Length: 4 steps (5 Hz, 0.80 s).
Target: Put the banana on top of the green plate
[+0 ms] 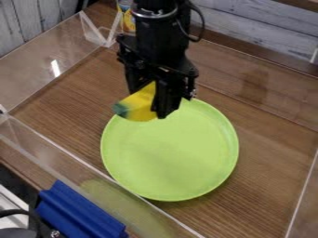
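A small yellow banana with a greenish tip hangs in my black gripper, which is shut on it and points straight down. The banana sticks out to the left of the fingers, just over the upper left rim of the large lime-green plate. The plate lies flat on the wooden table and nothing rests on it. The gripper's body hides the right end of the banana.
Clear plastic walls enclose the wooden table on the left and front. A blue object sits at the bottom left beside the plate's pale green reflection in the clear front wall. Something yellow shows behind the arm at the top.
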{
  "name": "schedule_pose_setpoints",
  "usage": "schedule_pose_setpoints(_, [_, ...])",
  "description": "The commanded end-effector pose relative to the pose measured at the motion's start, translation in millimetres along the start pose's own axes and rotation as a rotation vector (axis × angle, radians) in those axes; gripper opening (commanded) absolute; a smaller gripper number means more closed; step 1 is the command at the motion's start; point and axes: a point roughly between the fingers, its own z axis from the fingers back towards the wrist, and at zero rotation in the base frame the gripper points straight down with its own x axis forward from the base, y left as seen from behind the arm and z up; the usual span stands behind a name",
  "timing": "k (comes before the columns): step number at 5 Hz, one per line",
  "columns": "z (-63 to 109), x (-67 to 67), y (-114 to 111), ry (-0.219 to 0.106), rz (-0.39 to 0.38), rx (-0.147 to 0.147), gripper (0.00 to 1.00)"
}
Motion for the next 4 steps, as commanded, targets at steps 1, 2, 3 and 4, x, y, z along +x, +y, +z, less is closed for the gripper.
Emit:
schedule_pose_setpoints(1, [7.4, -1.7, -5, -0.042, 0.018, 0.011, 0.00])
schedule_pose_setpoints(2, [4.6, -4.7, -10, -0.046, 0.032, 0.014, 0.00])
schedule_pose_setpoints(3, [1.9, -7.1, -14, -0.050, 0.043, 0.016, 0.00])
schedule_pose_setpoints(4, [-0.8, -9.6, -20, -0.055, 0.061, 0.020, 0.00])
